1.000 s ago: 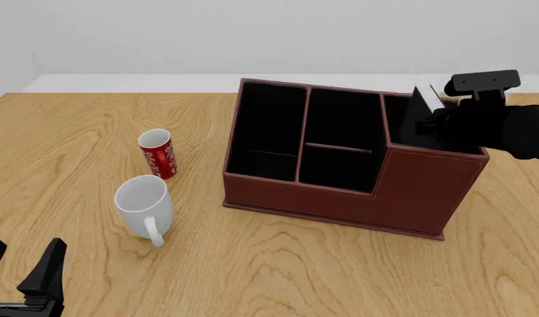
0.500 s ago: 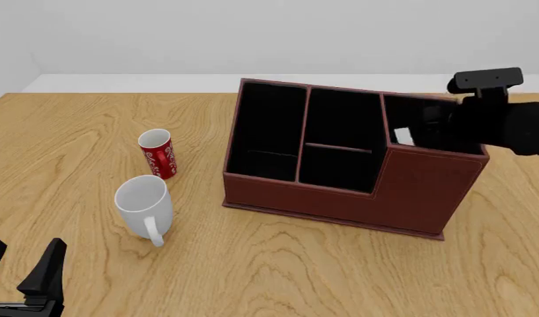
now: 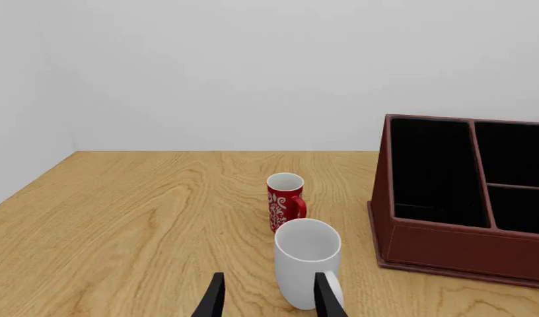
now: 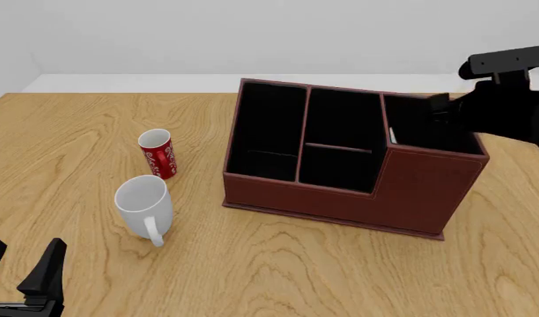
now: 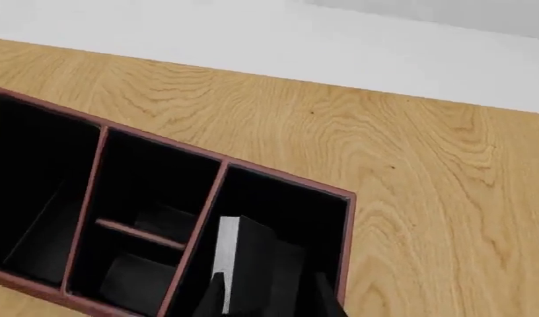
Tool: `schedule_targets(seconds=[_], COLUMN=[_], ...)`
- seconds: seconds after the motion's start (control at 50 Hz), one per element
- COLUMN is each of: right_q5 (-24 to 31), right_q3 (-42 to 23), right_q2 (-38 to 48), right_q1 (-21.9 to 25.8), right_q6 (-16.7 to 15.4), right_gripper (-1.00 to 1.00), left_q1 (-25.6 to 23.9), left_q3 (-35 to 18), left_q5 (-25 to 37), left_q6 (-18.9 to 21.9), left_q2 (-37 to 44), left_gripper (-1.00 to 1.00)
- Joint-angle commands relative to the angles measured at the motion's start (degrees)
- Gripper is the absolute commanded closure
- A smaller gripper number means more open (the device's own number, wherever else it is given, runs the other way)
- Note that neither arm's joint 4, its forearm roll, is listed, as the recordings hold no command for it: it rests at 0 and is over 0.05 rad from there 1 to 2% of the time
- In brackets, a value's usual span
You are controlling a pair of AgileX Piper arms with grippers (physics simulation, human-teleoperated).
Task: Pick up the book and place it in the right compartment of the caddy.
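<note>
right wrist view shows your right hand point(image 5: 267, 294) spread, released, above the thin black book with white page edges point(image 5: 243, 264), standing inside the squarish right compartment point(image 5: 283, 218) of the reddish-brown leather-look caddy point(image 4: 411, 185); left hand point(image 3: 267, 297) parted.

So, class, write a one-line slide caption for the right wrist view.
Right gripper open above the book, which stands in the right compartment of the caddy on the wooden table.

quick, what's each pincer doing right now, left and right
Left pincer: open, holding nothing, low over the table near the white mug.
Right pincer: open above the right compartment; the book stands inside, released.
</note>
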Motion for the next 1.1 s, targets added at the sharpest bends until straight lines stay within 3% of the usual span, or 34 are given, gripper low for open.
schedule_targets(seconds=[0.02, 0.06, 0.12, 0.14, 0.4, 0.5, 0.6, 0.66, 0.84, 0.86, 0.96, 1.04, 1.1], right_q5=[0.24, 0.23, 0.39, 0.32, 0.14, -1.22, -1.61, -2.27, -6.43, -6.4, -8.03, -10.01, -12.04], right_q3=[2.76, 3.55, 3.94, 4.88, 8.21, 10.56, 12.13, 13.61, 17.82, 18.96, 22.31, 25.37, 28.53], right_q2=[-5.65, -6.39, -7.67, -8.31, -13.31, -15.39, -16.96, -18.61, -24.34, -26.33, -31.46, -34.3, -34.36], right_q1=[1.65, 1.38, 2.31, 2.33, 4.24, 3.83, 4.03, 3.87, 2.73, 4.93, 4.65, 5.51, 5.92], right_q6=[0.03, -1.42, 0.46, -1.09, -0.25, -1.52, 0.15, -1.54, -1.49, -1.87, -3.35, -1.16, -2.03], right_gripper=[-1.0, -1.0, -1.0, -1.0, -1.0, -1.0, -1.0, -1.0, -1.0, -1.0, -1.0, -1.0, -1.0], left_q1=[0.0, 0.0, 0.0, 0.0, 0.0, 0.0, 0.0, 0.0, 0.0, 0.0, 0.0, 0.0, 0.0], left_q3=[0.0, 0.0, 0.0, 0.0, 0.0, 0.0, 0.0, 0.0, 0.0, 0.0, 0.0, 0.0, 0.0], left_q5=[0.0, 0.0, 0.0, 0.0, 0.0, 0.0, 0.0, 0.0, 0.0, 0.0, 0.0, 0.0, 0.0], left_q6=[0.0, 0.0, 0.0, 0.0, 0.0, 0.0, 0.0, 0.0, 0.0, 0.0, 0.0, 0.0, 0.0], left_q2=[0.0, 0.0, 0.0, 0.0, 0.0, 0.0, 0.0, 0.0, 0.0, 0.0, 0.0, 0.0, 0.0], left_gripper=[-1.0, -1.0, -1.0, -1.0, -1.0, -1.0, -1.0, -1.0, -1.0, -1.0, -1.0, -1.0, -1.0])
